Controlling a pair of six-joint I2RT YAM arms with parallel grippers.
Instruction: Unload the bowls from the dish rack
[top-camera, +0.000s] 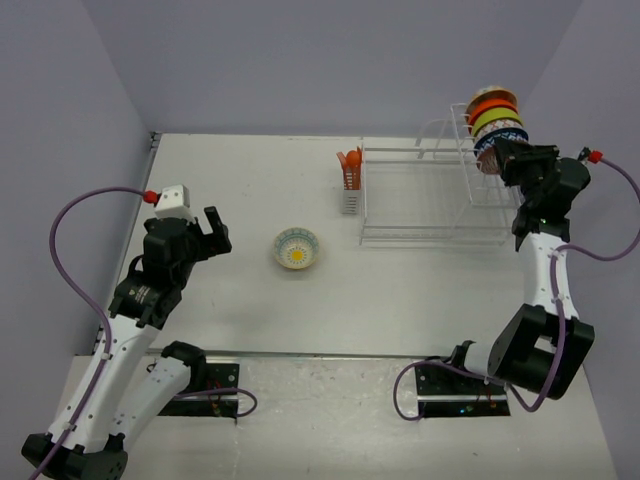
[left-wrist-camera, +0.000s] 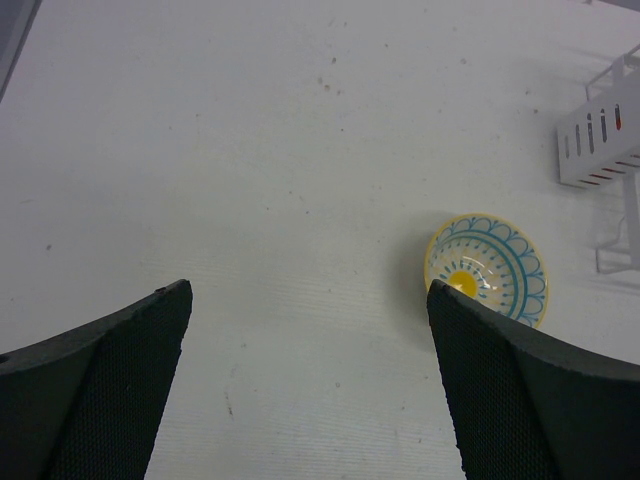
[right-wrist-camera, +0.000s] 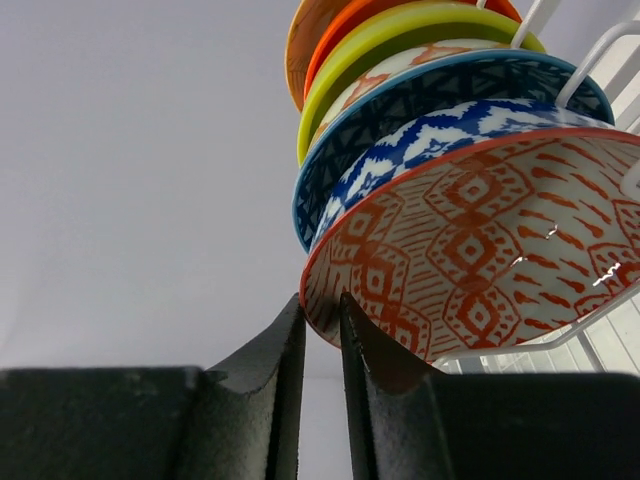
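Lavender walls (top-camera: 300, 60) closed in a white table (top-camera: 250, 190) where 2 robot arms worked at unloading a dish rack (top-camera: 420, 200). The rack stood at the far right, with a small caddy (top-camera: 350, 180) at its left end. A row of bowls (top-camera: 495, 115) stood on edge in its raised slotted section. 1 yellow-centred bowl (top-camera: 297, 249) already sat upright on the open table, well apart from the rack.

The right gripper (right-wrist-camera: 320, 305) had reached the near end of the row. Its 2 fingers were drawn close together on either side of the rim of the red-patterned bowl (right-wrist-camera: 480, 250), and were still closing on it. That bowl leaned in its slot against a blue one behind it, with lime-green and orange bowls further back.

The left gripper (left-wrist-camera: 308, 295) hovered above bare table, fingers spread wide and holding nothing — the yellow-centred bowl lay just off its right finger.

By the look of it, the step in hand was taking hold of the next bowl, with most of the rack not yet emptied. The next move would call for a firm pinch and a lift up and clear of the wire slot — without dragging the neighbouring bowl along — then a carry to open table beside the first.
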